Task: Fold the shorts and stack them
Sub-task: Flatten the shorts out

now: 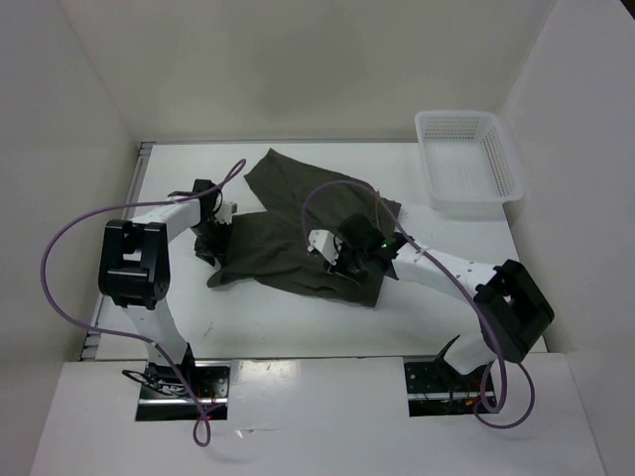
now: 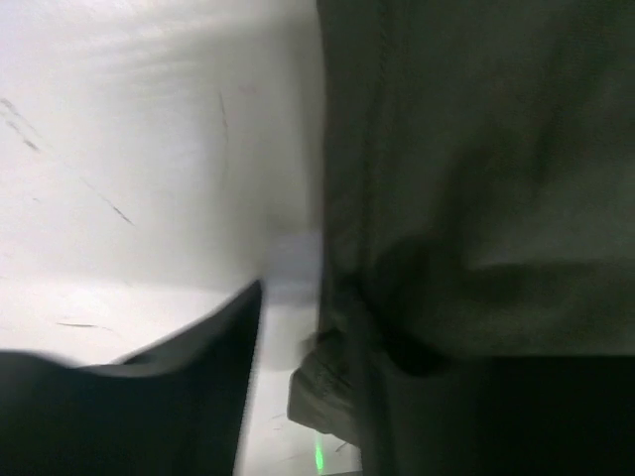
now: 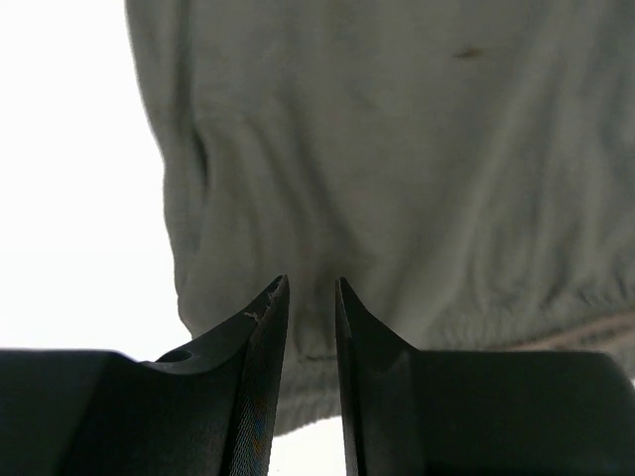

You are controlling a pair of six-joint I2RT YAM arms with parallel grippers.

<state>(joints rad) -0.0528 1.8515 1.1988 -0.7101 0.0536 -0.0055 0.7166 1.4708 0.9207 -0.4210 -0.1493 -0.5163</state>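
The dark olive shorts [image 1: 298,238] lie spread and wrinkled on the white table, partly folded over. My left gripper [image 1: 211,235] is at their left edge. In the blurred left wrist view the left gripper [image 2: 317,337] looks open: one dark finger [image 2: 149,397] lies on bare table, a bunched cloth edge of the shorts [image 2: 476,149] sits between the jaws, and the other finger is over the cloth. My right gripper [image 1: 340,260] is over the shorts' lower right part. In the right wrist view the right gripper [image 3: 311,285] has only a narrow gap, just above the shorts [image 3: 397,149] near the waistband, holding nothing.
A white plastic mesh basket [image 1: 476,205] stands at the back right corner, with nothing seen in it. White walls close in the table at the back and both sides. Purple cables loop over both arms.
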